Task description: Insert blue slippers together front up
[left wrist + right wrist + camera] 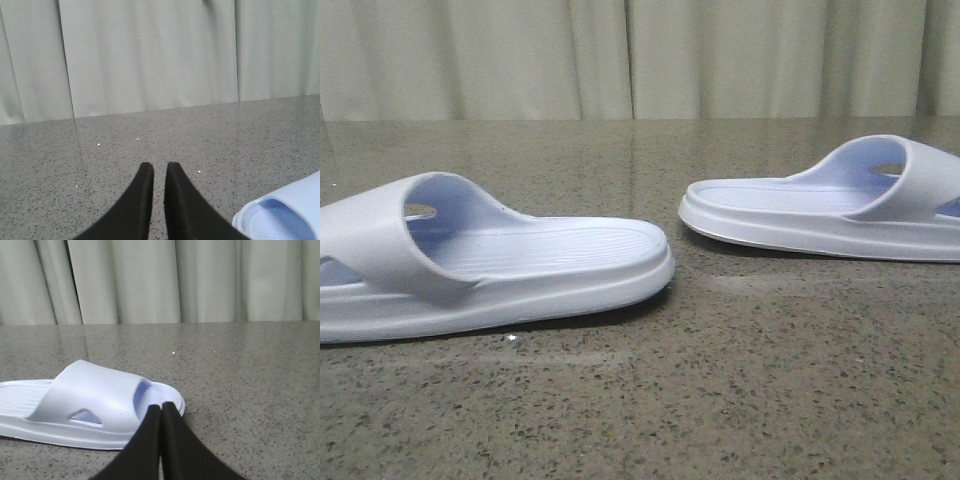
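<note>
Two pale blue slippers lie sole down on the speckled table, heels toward each other and apart. The left slipper [490, 265] lies near the front left. The right slipper [825, 200] lies farther back on the right. No gripper shows in the front view. My left gripper [159, 168] is empty, with only a narrow slit between its black fingers. It hovers over bare table, with the edge of a slipper [282, 217] off to one side. My right gripper [162, 406] is shut and empty. Its tips lie just before the toe end of a slipper [90, 400]; I cannot tell if they touch.
The grey speckled stone table [740, 380] runs back to a pale curtain [640, 55] along its far edge. Nothing else lies on it in these views.
</note>
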Robot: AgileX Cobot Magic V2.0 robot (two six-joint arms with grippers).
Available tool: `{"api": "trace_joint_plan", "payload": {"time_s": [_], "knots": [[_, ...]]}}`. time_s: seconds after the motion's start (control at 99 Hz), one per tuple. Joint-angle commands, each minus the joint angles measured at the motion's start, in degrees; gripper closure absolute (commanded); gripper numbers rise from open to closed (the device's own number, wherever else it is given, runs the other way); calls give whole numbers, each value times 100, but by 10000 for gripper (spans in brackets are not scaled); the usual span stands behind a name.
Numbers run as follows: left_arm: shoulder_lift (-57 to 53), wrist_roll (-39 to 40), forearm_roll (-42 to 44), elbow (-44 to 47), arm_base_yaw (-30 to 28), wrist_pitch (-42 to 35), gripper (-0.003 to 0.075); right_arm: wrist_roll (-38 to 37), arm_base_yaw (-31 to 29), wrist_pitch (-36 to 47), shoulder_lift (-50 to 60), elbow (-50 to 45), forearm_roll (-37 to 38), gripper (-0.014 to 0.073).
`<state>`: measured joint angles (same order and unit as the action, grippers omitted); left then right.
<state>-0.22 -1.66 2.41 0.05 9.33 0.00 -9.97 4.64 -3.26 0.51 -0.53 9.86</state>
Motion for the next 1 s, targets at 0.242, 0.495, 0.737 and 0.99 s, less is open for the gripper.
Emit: {"api": "trace_joint_plan", "payload": {"time_s": [0.242, 0.495, 0.737, 0.99], "knots": [[-167, 60, -24, 57, -23, -445, 704, -1, -27, 522, 127, -122, 55, 701], [-167, 60, -24, 57, -23, -445, 704, -1, -27, 566, 127, -122, 55, 701], [-167, 60, -360, 57, -23, -459, 705, -86, -27, 574, 127, -111, 43, 700], [-167, 60, -2181, -149, -23, -349, 705, -818, -27, 60, 127, 499, 28, 700]]}}
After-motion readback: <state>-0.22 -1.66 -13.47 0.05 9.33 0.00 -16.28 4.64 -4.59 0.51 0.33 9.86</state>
